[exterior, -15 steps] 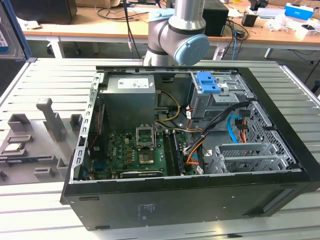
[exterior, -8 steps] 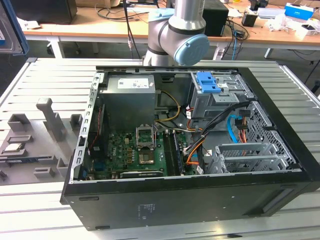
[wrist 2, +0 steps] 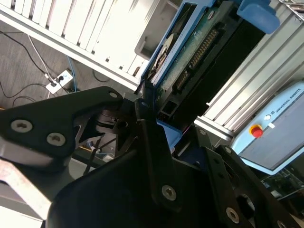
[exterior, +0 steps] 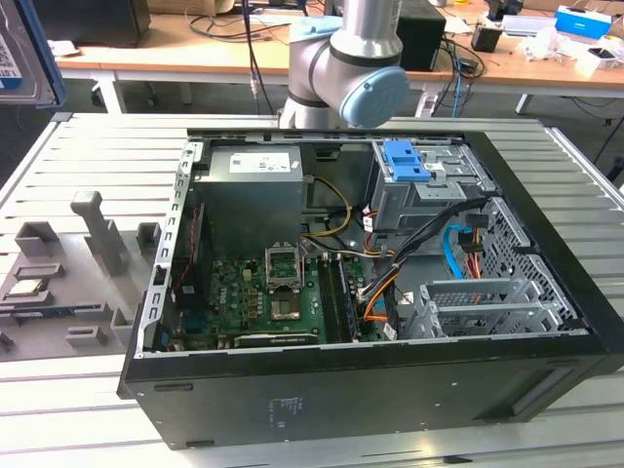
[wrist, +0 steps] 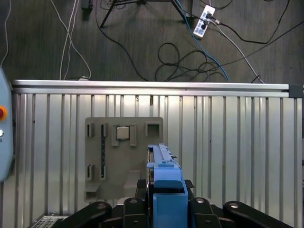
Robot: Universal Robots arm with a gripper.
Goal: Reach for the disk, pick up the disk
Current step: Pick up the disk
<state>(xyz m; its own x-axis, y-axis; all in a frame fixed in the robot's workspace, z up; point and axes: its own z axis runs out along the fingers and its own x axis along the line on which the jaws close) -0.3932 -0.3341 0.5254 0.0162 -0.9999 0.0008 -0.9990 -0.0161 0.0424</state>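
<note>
Ribbed aluminium table (exterior: 88, 146), an open black computer case (exterior: 370, 390) on it, and the disk (exterior: 21, 54) held up in the gripper (wrist: 166, 192).

Long silver slats striped the tabletop. A matte grey moulded fixture plate (wrist: 124, 156) with slots and upright pegs lay at the exterior view's left, beside the sheet-metal case. Inside the case were a green motherboard (exterior: 263, 292), a grey boxy power supply (exterior: 258, 190) and a blue plastic latch (exterior: 405, 161). Behind the arm (exterior: 356, 68) stood a wooden bench (exterior: 526, 68) strewn with cables. Below the table edge, a power strip (wrist: 203, 19) lay on the dark floor (wrist: 47, 38). The black jaws were clamped narrow on the disk's blue plastic frame, seen edge-on above the fixture plate. The second wrist view showed the disk's green circuit-board face. In the exterior view the disk sat in the upper left corner, silver with a white label.
</note>
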